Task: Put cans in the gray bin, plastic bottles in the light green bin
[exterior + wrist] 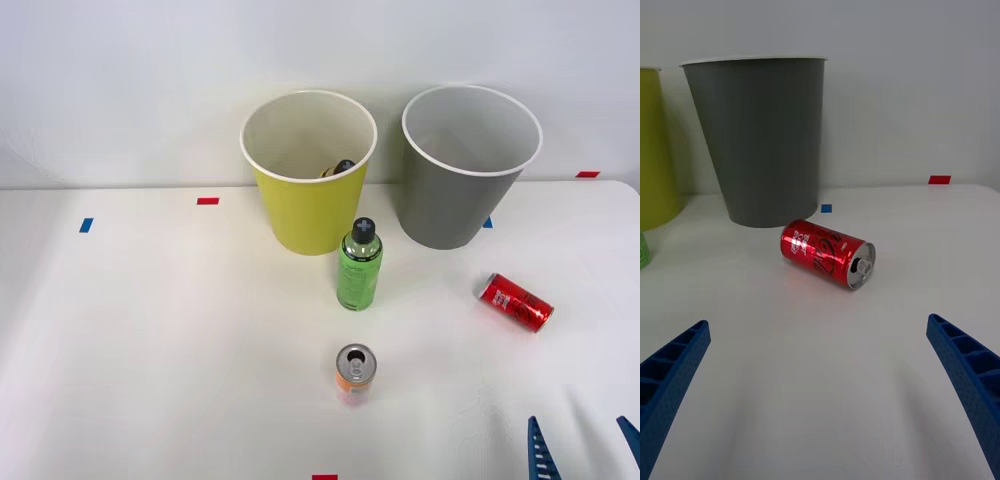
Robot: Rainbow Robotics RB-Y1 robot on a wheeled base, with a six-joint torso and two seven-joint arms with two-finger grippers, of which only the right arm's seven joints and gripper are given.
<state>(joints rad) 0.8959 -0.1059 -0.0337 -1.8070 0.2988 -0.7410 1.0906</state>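
The red can (pixel 827 253) lies on its side on the white table (pixel 150 350), its silver top turned toward the wrist camera and slightly to one side. It sits ahead of the right gripper (pixel 820 397), well apart from it and roughly on the line between the two fingers (pixel 674 367). Those are blue, ribbed plastic wedges, spread wide with nothing between them. In the front view the gripper (pixel 585 445) shows at the table's near right corner, with the red can (pixel 515 302) beyond it.

Just behind the can stands the gray bin (pixel 760 139), a smooth tapered round tub with a thin white rim; can and bin are near but not touching. To its left stands the green bin (pixel 308 170), same shape, yellow-green outside and pale inside, with something dark and yellow lying at its bottom.

In front of the green bin stands the green bottle (pixel 359 265), upright, slim, translucent, with a black cap. Nearer the robot stands the orange can (pixel 355 373), upright, its silver top opened. Small red and blue tape marks dot the table.
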